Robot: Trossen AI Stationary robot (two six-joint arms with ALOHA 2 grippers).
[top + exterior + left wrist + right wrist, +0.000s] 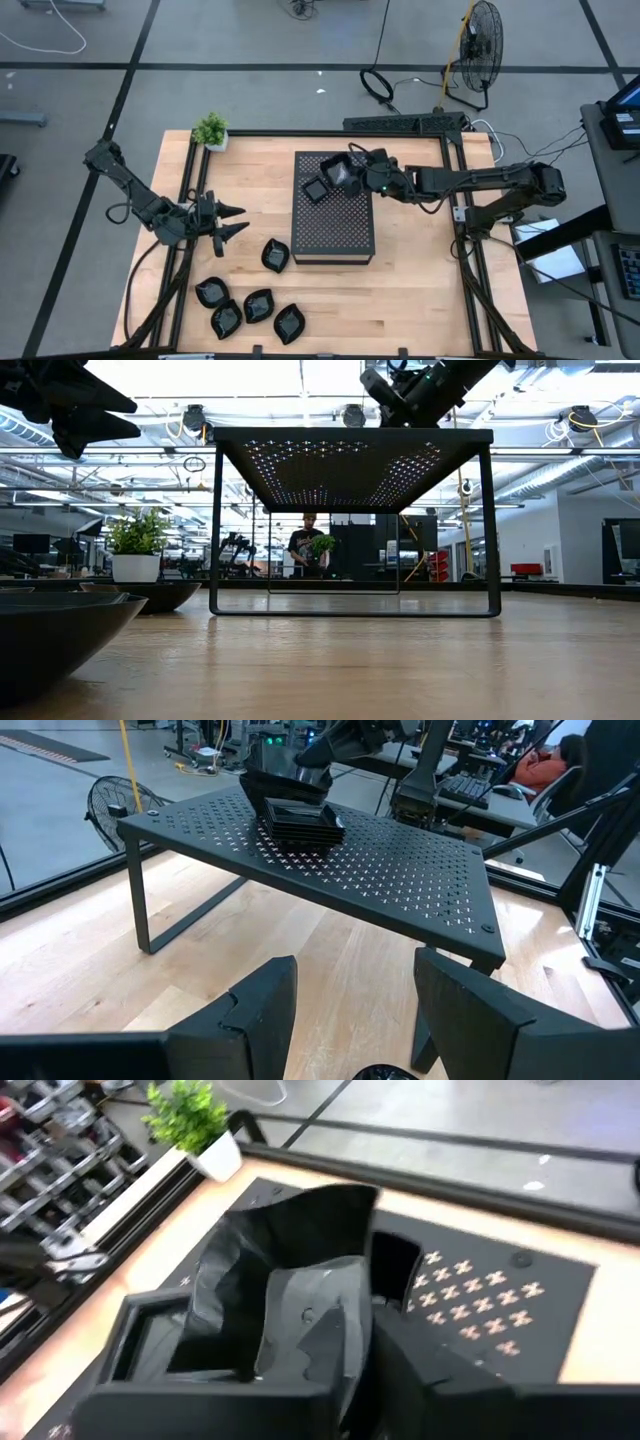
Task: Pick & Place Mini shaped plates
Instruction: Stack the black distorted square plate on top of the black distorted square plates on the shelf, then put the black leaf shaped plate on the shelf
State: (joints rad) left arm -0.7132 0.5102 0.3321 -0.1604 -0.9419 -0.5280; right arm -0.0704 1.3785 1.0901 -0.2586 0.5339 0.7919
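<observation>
A stack of square black mini shaped plates sits on the top of a dark perforated rack at the table's middle. My right gripper hovers beside the stack, shut on another black plate that stands steeply tilted. Several more glossy black plates lie on the wooden table near its front left, one beside the rack. My left gripper hangs open above the table left of the rack, with nothing between its fingers. My right gripper holds the plate by one rim, pinched between its two fingers, which come slanting down from the table's right side. The plate stands tipped up on edge beside the stack. Whether its lower edge touches the stack, I cannot tell.
A small potted plant stands at the table's far left corner. The rack's legs leave open room under its top. Black frame rails run along the table's sides. A fan and cables lie on the floor beyond.
</observation>
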